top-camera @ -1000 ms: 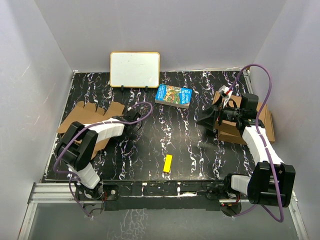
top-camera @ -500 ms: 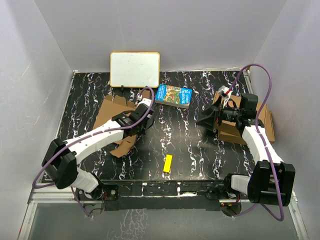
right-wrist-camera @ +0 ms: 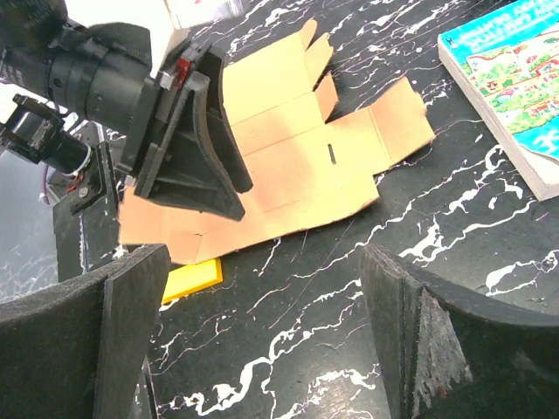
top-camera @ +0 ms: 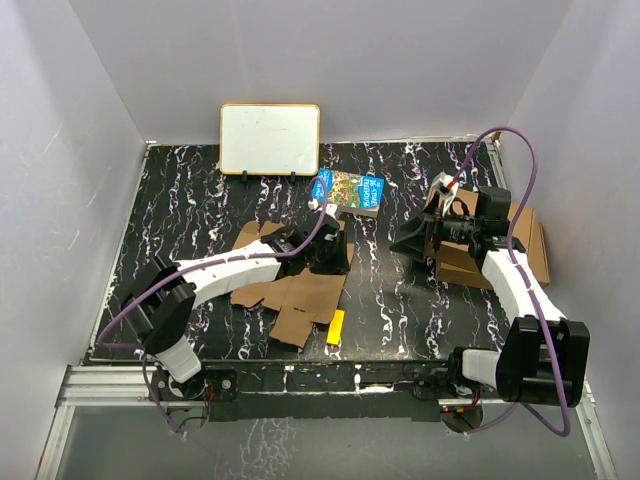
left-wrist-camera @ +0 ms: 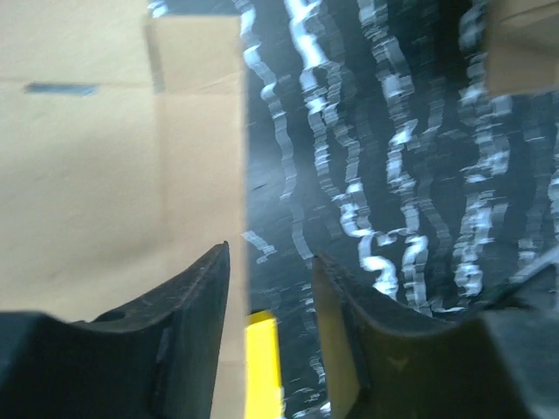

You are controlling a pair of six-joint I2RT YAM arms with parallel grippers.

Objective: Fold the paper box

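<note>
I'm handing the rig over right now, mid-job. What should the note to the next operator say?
Left gripper: jaws slightly apart, tips raised above the right part of the paper box, nothing clamped.
Right gripper: open, empty, in the air, facing the box.
Paper box: flat and unfolded, mid-table, yellow block by its near-right corner.
Done: no folds.
Left: every flap and tab.

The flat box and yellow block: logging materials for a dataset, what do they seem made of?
The flat box looks like thin matte brown cardboard: die-cut flaps, creases, a slot. The yellow block looks like smooth plastic, possibly painted wood.
</note>
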